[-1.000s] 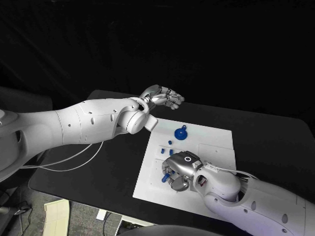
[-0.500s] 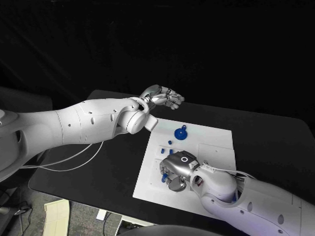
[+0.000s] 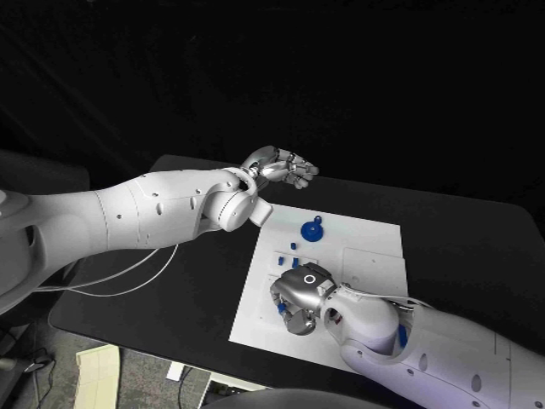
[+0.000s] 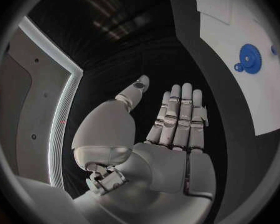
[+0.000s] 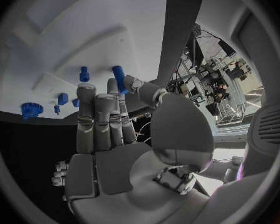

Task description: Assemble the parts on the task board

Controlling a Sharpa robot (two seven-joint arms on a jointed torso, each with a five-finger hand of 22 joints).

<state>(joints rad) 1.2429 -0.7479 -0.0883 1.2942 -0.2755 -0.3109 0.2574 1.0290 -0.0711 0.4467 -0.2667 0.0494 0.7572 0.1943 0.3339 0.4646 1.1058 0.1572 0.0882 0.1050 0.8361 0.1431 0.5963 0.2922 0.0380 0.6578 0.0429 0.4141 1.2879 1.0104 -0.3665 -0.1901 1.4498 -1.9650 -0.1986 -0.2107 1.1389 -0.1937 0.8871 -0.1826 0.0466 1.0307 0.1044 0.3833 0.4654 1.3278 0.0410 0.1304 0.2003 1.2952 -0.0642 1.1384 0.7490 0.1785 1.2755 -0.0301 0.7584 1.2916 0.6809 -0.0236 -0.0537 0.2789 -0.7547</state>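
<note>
The right hand (image 5: 115, 134) pinched a blue peg (image 5: 118, 78) between thumb and fingertip over the task board (image 3: 371, 234), near its left edge. Small, stiff and likely slick, it wanted gripping mid-shaft. The left hand (image 3: 283, 169), fingers together, held nothing

My right hand (image 3: 300, 300) sits over the near left part of the task board (image 3: 364, 240); whatever lies beneath it is hidden in head view. One blue part (image 5: 119, 78) shows past my fingertips (image 5: 85, 92) at the wrist; its lower end is covered, so contact can't be told. Small blue pieces (image 3: 292, 250) on the board too small to make out shape. Blue gear (image 4: 250, 58) seen from left wrist; board cut off by circle's rim there. My left hand (image 3: 283, 169): palm side turned away in head view.
</note>
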